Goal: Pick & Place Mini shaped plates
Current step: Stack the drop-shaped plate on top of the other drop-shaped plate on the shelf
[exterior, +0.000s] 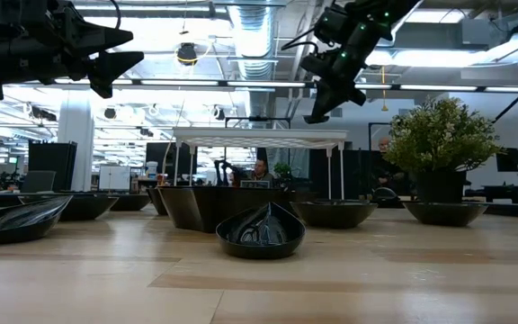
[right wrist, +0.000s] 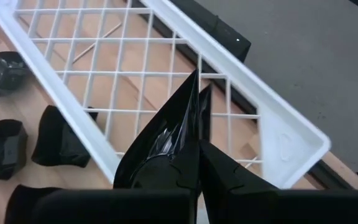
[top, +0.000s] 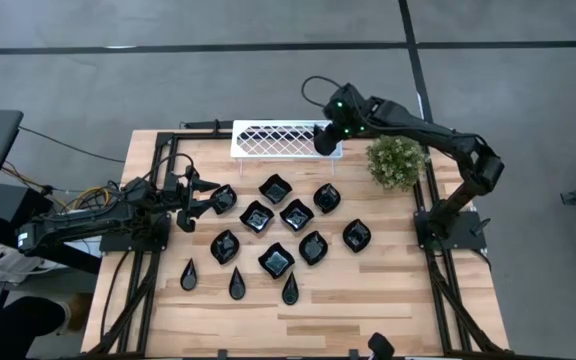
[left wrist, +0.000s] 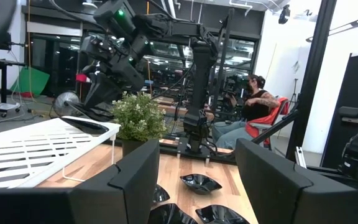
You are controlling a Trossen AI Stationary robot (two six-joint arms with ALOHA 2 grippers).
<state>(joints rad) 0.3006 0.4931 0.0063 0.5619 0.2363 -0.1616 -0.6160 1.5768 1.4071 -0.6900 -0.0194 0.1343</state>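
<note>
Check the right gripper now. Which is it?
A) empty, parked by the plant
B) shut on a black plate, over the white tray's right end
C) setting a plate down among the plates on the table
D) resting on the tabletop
B: in the right wrist view the right gripper is shut on a glossy black mini plate above the white lattice tray, and the high view puts it over the tray's right end.

Glossy black dishes on pale wood

Smooth, shiny mini shaped plates catching ceiling light; planked wooden table with visible grain, satin sheen; white lattice tray of matt plastic look; dark matt fingers on left gripper
</note>
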